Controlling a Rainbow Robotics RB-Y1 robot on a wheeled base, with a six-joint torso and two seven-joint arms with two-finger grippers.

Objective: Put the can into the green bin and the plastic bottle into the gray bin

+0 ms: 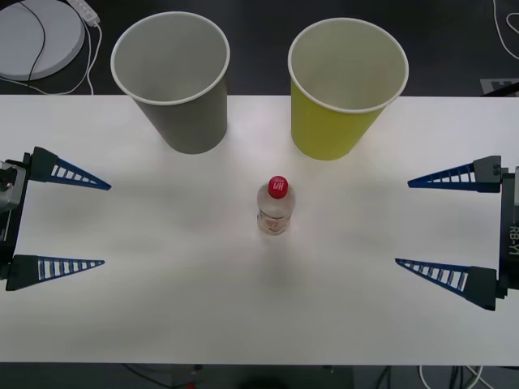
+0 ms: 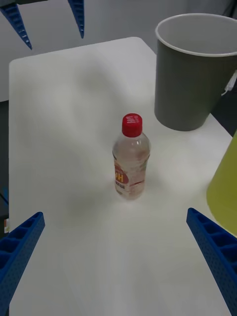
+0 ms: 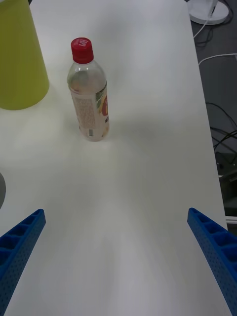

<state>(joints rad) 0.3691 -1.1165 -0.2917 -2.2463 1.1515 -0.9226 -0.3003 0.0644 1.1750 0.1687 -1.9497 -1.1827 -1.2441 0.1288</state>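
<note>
Near the middle of the white table (image 1: 162, 308) stood the plastic bottle (image 1: 276, 207), upright, its red cap on, with bare tabletop on every side of it. Behind it, along the far edge, the gray bin (image 1: 174, 81) stood on the robot's left and the green bin (image 1: 345, 89) on its right, both upright with their mouths open and a clear gap between them; the bottle stood nearer the robot than that gap, well apart from either bin. At the left edge of the table the left gripper (image 1: 61, 220) hovered with its blue ribbed fingers spread wide and nothing between them, its tips pointing inward toward the bottle. At the right edge the right gripper (image 1: 430, 223) did the same, fingers wide apart and holding nothing. A broad stretch of open tabletop lay between each gripper and the bottle, and another ran along the near edge in front of it. From the right wrist the bottle (image 2: 131, 158) showed between the two fingers but far ahead of them, with the gray bin (image 2: 192, 74) beyond it near the table's rounded corner. From the left wrist the bottle (image 3: 89, 94) stood just beside the green bin (image 3: 19, 54) without touching it. Cables and a round white base (image 1: 36, 36) lay on the dark floor past the far left corner.
</note>
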